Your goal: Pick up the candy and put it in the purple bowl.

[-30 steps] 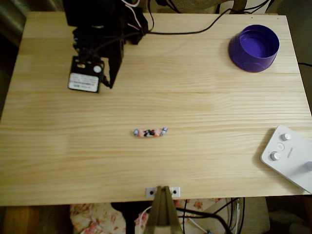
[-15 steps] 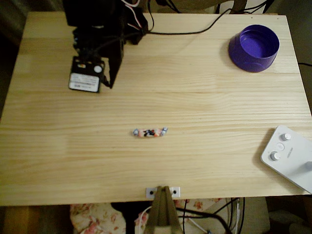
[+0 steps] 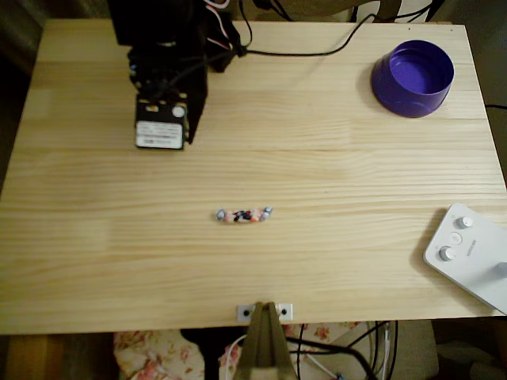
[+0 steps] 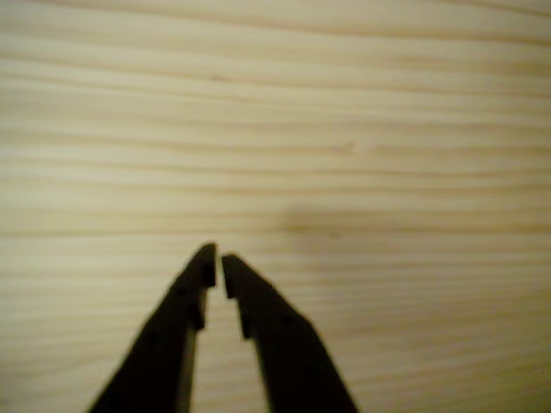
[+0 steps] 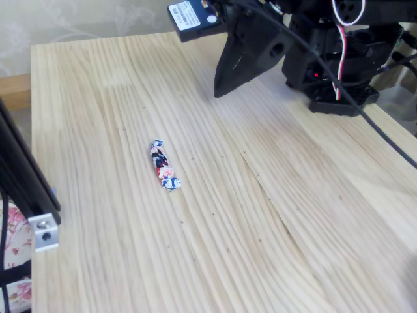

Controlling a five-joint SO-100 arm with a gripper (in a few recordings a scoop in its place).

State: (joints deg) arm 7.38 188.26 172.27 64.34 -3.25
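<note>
The black two-finger gripper (image 4: 213, 258) hangs above bare wood with its tips nearly together, only a thin slit between them, and nothing held; in the fixed view its dark pointed fingers (image 5: 225, 85) aim down at the board beside the arm's black base. Taking the small wrapped candy (image 3: 244, 214) as the landmark, with its pinkish-red and black middle and pale twisted ends, the gripper sits well apart from it, toward the upper left of the overhead view, and the candy lies flat on the pale pine-plank table (image 3: 333, 261) near the table's middle. The round, deep purple plastic bowl (image 3: 413, 77) stands far to the candy's upper right near the table corner. A white device with round knobs (image 3: 467, 253) rests to the candy's lower right, at the table edge.
</note>
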